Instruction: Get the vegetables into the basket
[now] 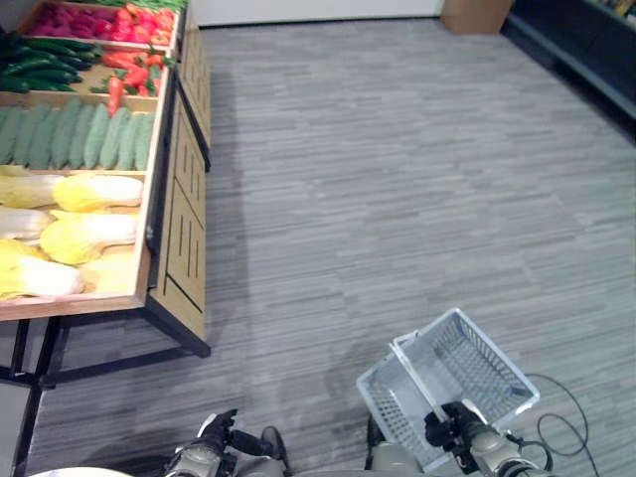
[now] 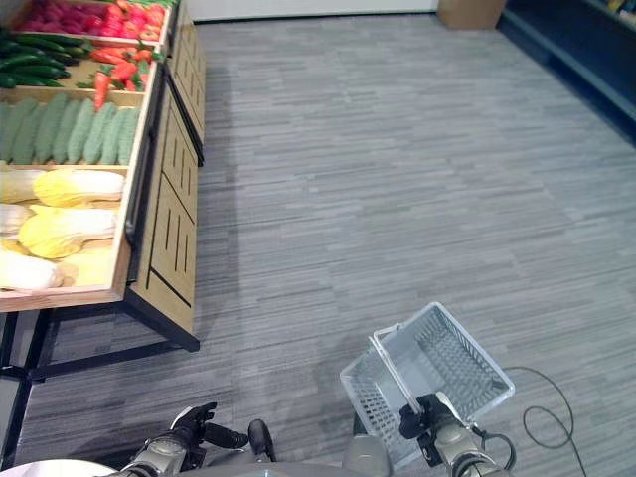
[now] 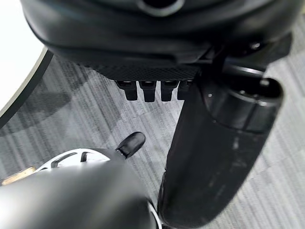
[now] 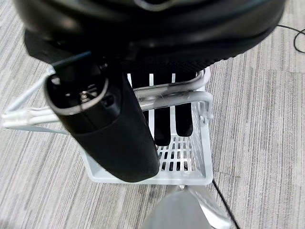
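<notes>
Right hand (image 4: 143,90) has its fingers hooked round the handle (image 4: 167,98) of the white basket (image 1: 452,383), hanging near right above the floor (image 1: 397,179). Left hand (image 1: 214,437) hangs low and relaxed, holding nothing. Far left, vegetables (image 1: 79,139) fill the wooden stand (image 1: 184,238).

A grey striped floor (image 1: 397,179) spreads ahead of and beside both robot hands. Forward and outward of the left robot hand (image 1: 214,437) stands a wooden vegetable stand (image 1: 184,229) with slatted side panels, raised on a black metal frame (image 1: 109,363) whose foot lies near that robot hand. Far ahead of the right robot hand (image 1: 452,427) a brown box (image 1: 477,12) sits against a white wall (image 1: 308,10), with dark shelving (image 1: 586,45) just beside it, farther out to that robot hand's side.
</notes>
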Available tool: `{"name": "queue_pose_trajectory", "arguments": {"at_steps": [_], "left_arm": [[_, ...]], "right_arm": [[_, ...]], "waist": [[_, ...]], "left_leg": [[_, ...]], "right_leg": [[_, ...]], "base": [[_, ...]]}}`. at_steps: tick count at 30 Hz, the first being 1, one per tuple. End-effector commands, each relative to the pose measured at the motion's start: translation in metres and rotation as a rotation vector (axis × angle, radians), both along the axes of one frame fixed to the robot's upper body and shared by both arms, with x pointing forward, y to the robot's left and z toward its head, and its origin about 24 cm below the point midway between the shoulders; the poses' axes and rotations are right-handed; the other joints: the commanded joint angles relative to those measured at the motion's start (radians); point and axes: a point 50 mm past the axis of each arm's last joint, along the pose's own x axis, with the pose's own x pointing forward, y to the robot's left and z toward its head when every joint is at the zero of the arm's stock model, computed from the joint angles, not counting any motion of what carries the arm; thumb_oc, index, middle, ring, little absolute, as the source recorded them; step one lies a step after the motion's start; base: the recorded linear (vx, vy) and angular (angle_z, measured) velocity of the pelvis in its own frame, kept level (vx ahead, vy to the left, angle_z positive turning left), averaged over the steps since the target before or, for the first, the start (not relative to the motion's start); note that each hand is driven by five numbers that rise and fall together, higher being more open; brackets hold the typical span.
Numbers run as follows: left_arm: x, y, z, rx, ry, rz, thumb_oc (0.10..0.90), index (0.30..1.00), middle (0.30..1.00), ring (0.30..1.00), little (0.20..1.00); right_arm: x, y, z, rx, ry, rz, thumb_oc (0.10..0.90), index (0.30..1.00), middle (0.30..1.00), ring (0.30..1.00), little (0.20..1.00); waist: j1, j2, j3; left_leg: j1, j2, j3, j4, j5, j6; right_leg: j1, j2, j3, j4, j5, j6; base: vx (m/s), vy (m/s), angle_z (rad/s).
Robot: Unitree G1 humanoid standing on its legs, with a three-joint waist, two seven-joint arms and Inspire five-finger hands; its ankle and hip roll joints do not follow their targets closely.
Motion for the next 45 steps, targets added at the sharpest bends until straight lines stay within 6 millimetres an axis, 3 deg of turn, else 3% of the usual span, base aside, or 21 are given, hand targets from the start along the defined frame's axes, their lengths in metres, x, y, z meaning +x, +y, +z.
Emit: {"name": "queue_pose_trajectory", "arguments": {"at_steps": [1, 3, 4, 8, 11, 14, 15, 19, 23, 24, 28, 29, 33, 34, 36, 38, 39, 40, 42, 45], "left_arm": [[0.007, 0.015, 0.005, 0.069, -0.007, -0.041, 0.900, 1.000, 1.000, 1.000, 1.000], [0.004, 0.015, 0.004, 0.067, 0.002, -0.037, 0.900, 1.000, 1.000, 1.000, 1.000], [0.001, 0.014, 0.003, 0.066, 0.012, -0.045, 0.900, 1.000, 1.000, 1.000, 1.000], [0.001, 0.009, 0.002, 0.054, 0.024, -0.061, 0.900, 1.000, 1.000, 1.000, 1.000], [0.003, -0.001, 0.000, 0.032, 0.018, -0.073, 0.900, 1.000, 1.000, 1.000, 1.000], [0.013, -0.008, 0.002, 0.018, -0.011, -0.081, 0.900, 1.000, 1.000, 1.000, 1.000], [0.013, -0.008, 0.002, 0.018, -0.011, -0.081, 0.900, 1.000, 1.000, 1.000, 1.000], [0.014, -0.012, 0.002, 0.007, -0.015, -0.070, 0.900, 1.000, 1.000, 1.000, 1.000], [0.014, -0.013, 0.002, 0.004, -0.016, -0.076, 0.900, 1.000, 1.000, 1.000, 1.000], [0.015, -0.013, 0.002, 0.005, -0.023, -0.074, 0.900, 1.000, 1.000, 1.000, 1.000], [0.017, -0.011, 0.003, 0.005, -0.033, -0.065, 0.900, 1.000, 1.000, 1.000, 1.000], [0.018, -0.010, 0.004, 0.007, -0.037, -0.063, 0.900, 1.000, 1.000, 1.000, 1.000], [0.018, -0.006, 0.005, 0.012, -0.040, -0.051, 0.900, 1.000, 1.000, 1.000, 1.000], [0.018, -0.006, 0.005, 0.010, -0.043, -0.044, 0.900, 1.000, 1.000, 1.000, 1.000], [0.016, -0.006, 0.004, 0.008, -0.040, -0.037, 0.900, 1.000, 1.000, 1.000, 1.000], [0.011, -0.004, 0.003, 0.010, -0.028, -0.027, 0.900, 1.000, 1.000, 1.000, 1.000], [0.011, -0.004, 0.003, 0.010, -0.027, -0.028, 0.900, 1.000, 1.000, 1.000, 1.000], [0.007, -0.006, 0.001, 0.008, -0.017, -0.033, 0.900, 1.000, 1.000, 1.000, 1.000], [0.006, -0.008, 0.001, 0.001, -0.020, -0.034, 0.900, 1.000, 1.000, 1.000, 1.000], [0.006, -0.008, 0.001, 0.001, -0.023, -0.025, 0.900, 1.000, 1.000, 1.000, 1.000]], "right_arm": [[0.003, 0.006, 0.000, 0.036, -0.013, -0.010, 0.400, 0.300, 0.300, 0.300, 0.300], [0.001, 0.005, -0.001, 0.038, -0.008, -0.011, 0.400, 0.300, 0.300, 0.300, 0.300], [-0.002, 0.004, -0.002, 0.042, 0.000, -0.009, 0.400, 0.300, 0.300, 0.300, 0.300], [-0.008, 0.000, -0.002, 0.043, 0.011, -0.021, 0.400, 0.300, 0.300, 0.300, 0.300], [-0.010, -0.008, -0.001, 0.017, 0.016, -0.019, 0.400, 0.300, 0.300, 0.300, 0.300], [-0.002, -0.014, 0.005, -0.005, -0.013, -0.006, 0.400, 0.300, 0.300, 0.300, 0.300], [-0.002, -0.014, 0.005, -0.006, -0.013, -0.006, 0.400, 0.300, 0.300, 0.300, 0.300], [0.000, -0.016, 0.006, -0.007, -0.025, 0.001, 0.400, 0.300, 0.300, 0.300, 0.300], [-0.003, -0.016, 0.006, -0.008, -0.014, 0.010, 0.400, 0.300, 0.300, 0.300, 0.300], [-0.005, -0.014, 0.004, -0.002, -0.004, 0.019, 0.400, 0.300, 0.300, 0.300, 0.300], [-0.011, -0.013, 0.002, 0.002, 0.020, 0.028, 0.400, 0.300, 0.300, 0.300, 0.300], [-0.012, -0.012, 0.001, 0.001, 0.028, 0.034, 0.400, 0.300, 0.300, 0.300, 0.300], [-0.016, -0.015, 0.000, -0.005, 0.040, 0.028, 0.400, 0.300, 0.300, 0.300, 0.300], [-0.018, -0.017, 0.000, -0.010, 0.047, 0.013, 0.400, 0.300, 0.300, 0.300, 0.300], [-0.017, -0.016, 0.000, -0.007, 0.045, 0.010, 0.400, 0.300, 0.300, 0.300, 0.300], [-0.016, -0.016, 0.000, -0.011, 0.045, 0.015, 0.400, 0.300, 0.300, 0.300, 0.300], [-0.017, -0.016, 0.000, -0.011, 0.046, 0.015, 0.400, 0.300, 0.300, 0.300, 0.300], [-0.018, -0.015, 0.000, -0.018, 0.054, 0.031, 0.400, 0.300, 0.300, 0.300, 0.300], [-0.018, -0.014, -0.001, -0.021, 0.051, 0.044, 0.400, 0.300, 0.300, 0.300, 0.300], [-0.015, -0.011, -0.001, -0.018, 0.041, 0.058, 0.400, 0.300, 0.300, 0.300, 0.300]], "waist": [[-0.017, -0.015, 0.041], [-0.030, -0.015, 0.044], [-0.052, -0.015, 0.045], [-0.070, 0.002, 0.034], [-0.074, 0.048, 0.027], [-0.069, 0.065, 0.032], [-0.070, 0.066, 0.033], [-0.072, 0.085, 0.035], [-0.072, 0.093, 0.035], [-0.072, 0.100, 0.041], [-0.068, 0.091, 0.061], [-0.059, 0.067, 0.074], [-0.038, 0.043, 0.090], [-0.022, 0.038, 0.096], [-0.002, 0.021, 0.097], [0.024, 0.022, 0.093], [0.027, 0.018, 0.095], [0.047, 0.023, 0.094], [0.066, 0.031, 0.094], [0.075, 0.039, 0.090]], "left_leg": [[0.164, -0.046, -0.062, 0.009, -0.143, -0.050], [0.206, -0.039, -0.076, 0.009, -0.167, -0.062], [0.246, -0.036, -0.099, 0.009, -0.187, -0.069], [0.293, -0.020, -0.143, 0.009, -0.199, -0.079], [0.265, 0.025, -0.178, 0.075, -0.099, -0.100], [0.193, 0.049, -0.230, 0.167, 0.021, -0.131], [0.194, 0.050, -0.231, 0.166, 0.021, -0.132], [0.183, 0.079, -0.269, 0.179, 0.126, -0.154], [0.179, 0.094, -0.279, 0.183, 0.167, -0.164], [0.166, 0.105, -0.290, 0.204, 0.209, -0.169], [0.100, 0.121, -0.295, 0.343, 0.291, -0.168], [0.052, 0.122, -0.268, 0.437, 0.294, -0.152], [-0.011, 0.116, -0.223, 0.496, 0.258, -0.132], [-0.064, 0.094, -0.213, 0.478, 0.213, -0.120], [-0.144, 0.083, -0.189, 0.471, 0.177, -0.115], [-0.213, 0.090, -0.149, 0.349, 0.157, -0.114], [-0.204, 0.087, -0.145, 0.345, 0.155, -0.114], [-0.207, 0.089, -0.132, 0.202, 0.175, -0.120], [-0.229, 0.085, -0.164, 0.080, 0.222, -0.130], [-0.252, 0.097, -0.175, 0.014, 0.261, -0.148]], "right_leg": [[-0.226, -0.125, 0.052, -0.058, 0.201, 0.110], [-0.253, -0.130, 0.011, -0.061, 0.217, 0.110], [-0.257, -0.126, 0.028, -0.043, 0.229, 0.110], [-0.233, -0.106, 0.041, -0.002, 0.221, 0.104], [-0.208, -0.055, 0.016, 0.038, 0.173, 0.063], [-0.162, -0.018, -0.026, 0.031, 0.127, 0.016], [-0.161, -0.018, -0.028, 0.031, 0.127, 0.016], [-0.122, 0.039, -0.038, 0.011, 0.072, -0.021], [-0.116, 0.063, -0.040, 0.012, 0.048, -0.036], [-0.115, 0.081, -0.035, 0.023, 0.025, -0.050], [-0.088, 0.106, -0.022, 0.046, -0.031, -0.091], [-0.058, 0.102, -0.009, 0.047, -0.046, -0.107], [0.001, 0.107, 0.009, 0.038, -0.067, -0.113], [0.031, 0.109, 0.018, 0.028, -0.072, -0.108], [0.069, 0.101, 0.032, 0.008, -0.077, -0.096], [0.110, 0.102, 0.045, -0.008, -0.090, -0.075], [0.116, 0.099, 0.048, -0.010, -0.092, -0.073], [0.157, 0.097, 0.063, -0.017, -0.115, -0.059], [0.194, 0.096, 0.079, -0.023, -0.131, -0.051], [0.244, 0.104, 0.118, -0.027, -0.160, -0.051]], "base": [[0.19, -0.137, 0.07], [0.33, -0.211, 0.08], [0.30, -0.171, 0.14], [0.27, -0.183, 0.78], [0.20, -0.221, 0.15], [0.16, -0.251, 0.31], [0.16, -0.206, 0.14], [0.19, -0.198, 0.09], [0.14, -0.145, 0.00], [0.15, -0.182, -0.06], [0.18, -0.278, 0.00], [0.18, -0.293, 0.04], [0.21, -0.227, -0.08], [0.16, -0.090, 0.10], [0.23, -0.093, 0.06], [0.24, -0.001, -0.13], [0.32, 0.095, -0.39], [0.32, 0.104, -0.31], [0.37, 0.123, -0.36], [0.28, 0.087, -0.70]]}}
